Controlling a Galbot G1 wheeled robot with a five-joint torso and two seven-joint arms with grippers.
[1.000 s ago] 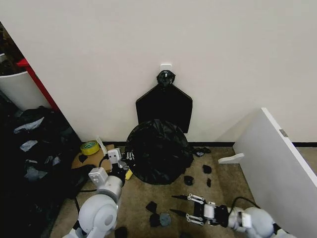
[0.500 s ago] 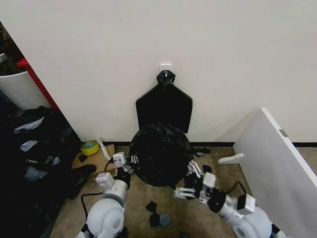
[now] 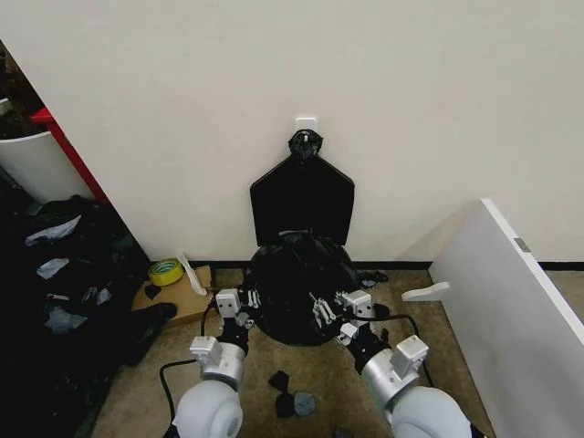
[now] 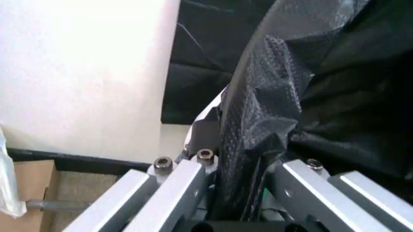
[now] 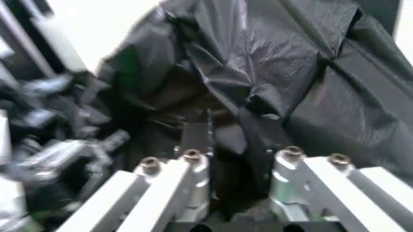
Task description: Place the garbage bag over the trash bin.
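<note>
A plain cream wall (image 3: pixel 301 64) is rising behind a brownish floor (image 3: pixel 292 370) littered with black scraps, while a white board (image 3: pixel 506 301) is leaning at the right.

Rounded grey-white arm shells are seen, trailed by black cables, each ending in a silver tool (image 3: pixel 245 306) (image 3: pixel 330 315) of flat metal fingers (image 4: pixel 169 186) fastened with hex screws.

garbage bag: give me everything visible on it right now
The garbage bag is thin, crinkled, glossy black plastic, bunched into a rounded mass held up by the grippers in front of the wall, covering what lies beneath. The left gripper holds a fold of its rim between its fingers; the right gripper bites into its other side. A flat black sheet hangs on the wall behind it.
</note>
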